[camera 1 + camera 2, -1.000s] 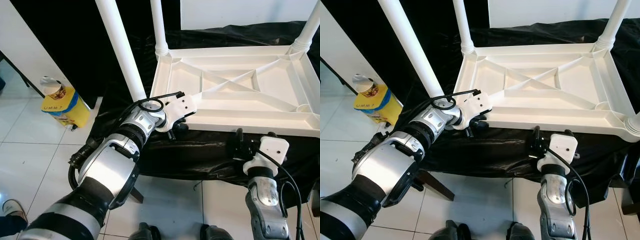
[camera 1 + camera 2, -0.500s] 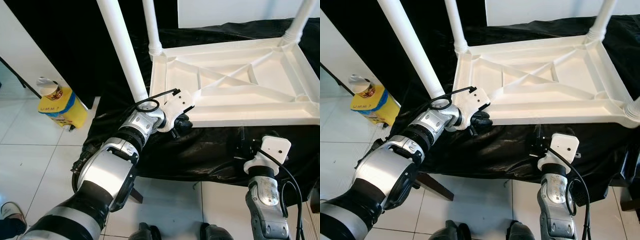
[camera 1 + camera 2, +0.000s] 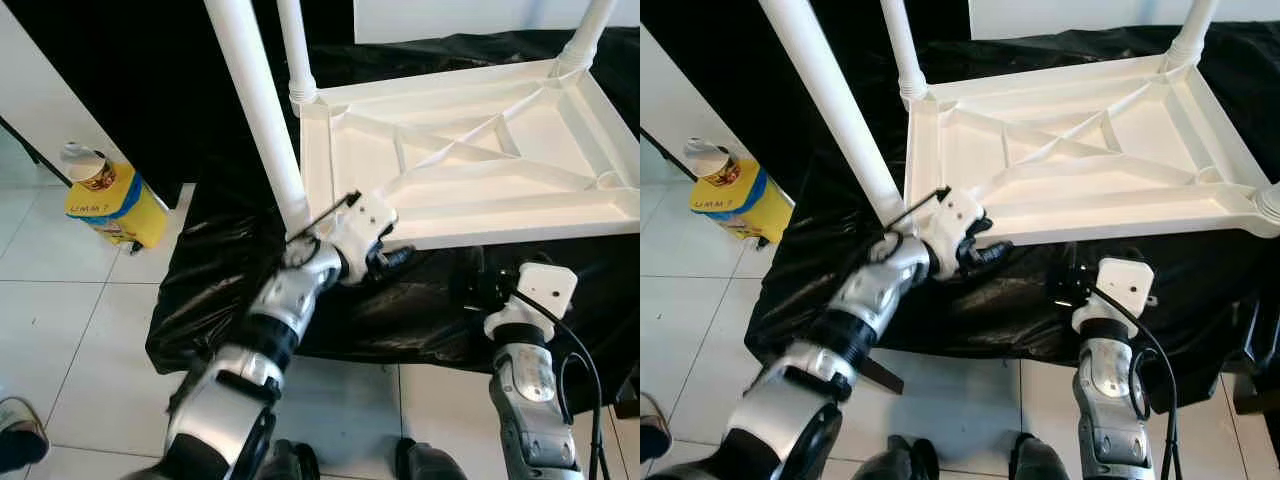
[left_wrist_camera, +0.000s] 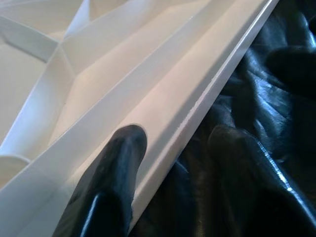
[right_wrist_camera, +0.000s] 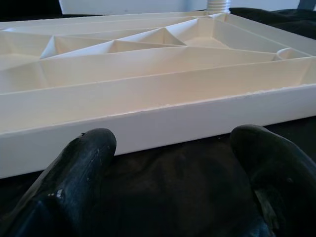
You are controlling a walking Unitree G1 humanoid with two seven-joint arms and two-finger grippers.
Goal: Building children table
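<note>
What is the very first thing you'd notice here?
A big white table lying upside down on a black cloth, with its legs sticking up. The left gripper sits at the table's near edge, one finger on the rim and one against the cloth. To the robot's left, a yellow and blue container stands on the tiled floor.

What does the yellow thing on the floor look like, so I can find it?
Start at the upside-down white table on the black cloth. Look on the tiled floor at the robot's left of that cloth: the yellow box has a blue stripe and a paper cup on top, the one brightly coloured thing there.
</note>
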